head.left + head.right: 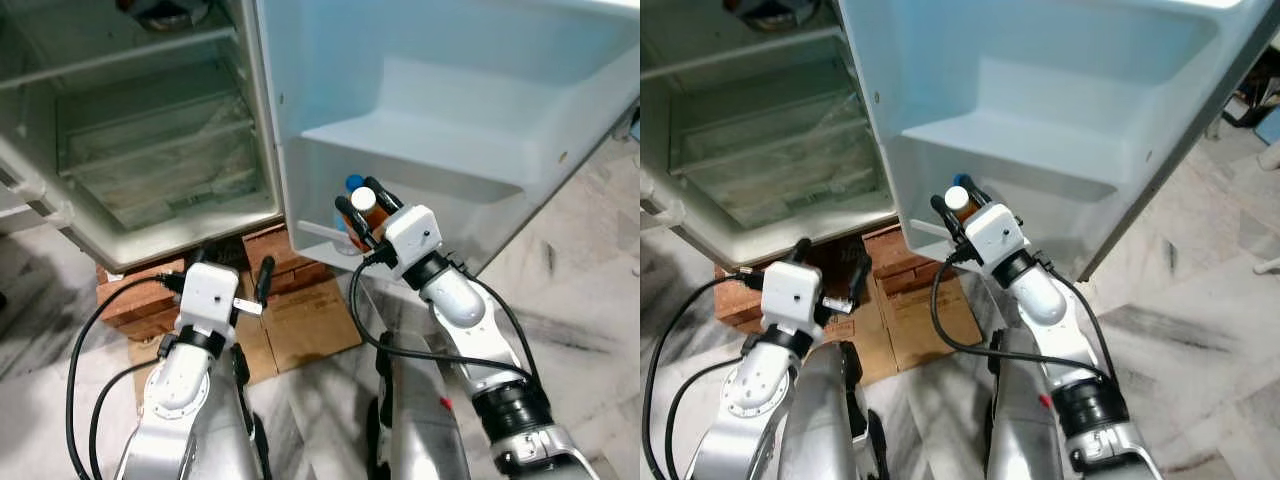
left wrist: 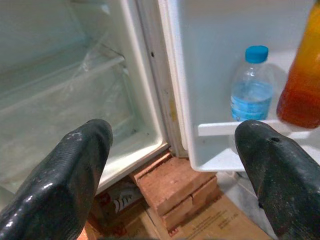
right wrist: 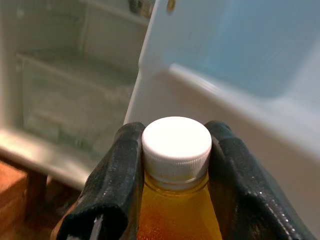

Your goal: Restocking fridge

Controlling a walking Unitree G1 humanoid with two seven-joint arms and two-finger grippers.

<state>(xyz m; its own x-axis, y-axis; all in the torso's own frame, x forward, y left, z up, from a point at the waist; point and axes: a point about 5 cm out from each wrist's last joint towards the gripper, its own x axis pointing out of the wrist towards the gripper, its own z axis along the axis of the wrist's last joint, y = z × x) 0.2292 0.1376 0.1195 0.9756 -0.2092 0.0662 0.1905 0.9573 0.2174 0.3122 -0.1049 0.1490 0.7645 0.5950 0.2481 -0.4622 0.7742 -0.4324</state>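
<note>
R gripper (image 1: pixel 366 205) fingers clamped (arm outstretched); L gripper (image 1: pixel 222 272) fingers apart

Open fridge (image 1: pixel 770 140) up left, bare lower shelves inside, door (image 1: pixel 1040 110) swung wide toward the right. Right gripper (image 1: pixel 957 212) raised at the door's lowest shelf (image 1: pixel 925 228), clamped on an orange bottle (image 1: pixel 956 203) with a white cap. Left gripper (image 1: pixel 830 262) low, fingers spread, before the bricks (image 1: pixel 905 262) and flattened cardboard (image 1: pixel 915 320) under the fridge. Marble floor (image 1: pixel 1200 330) all round
</note>
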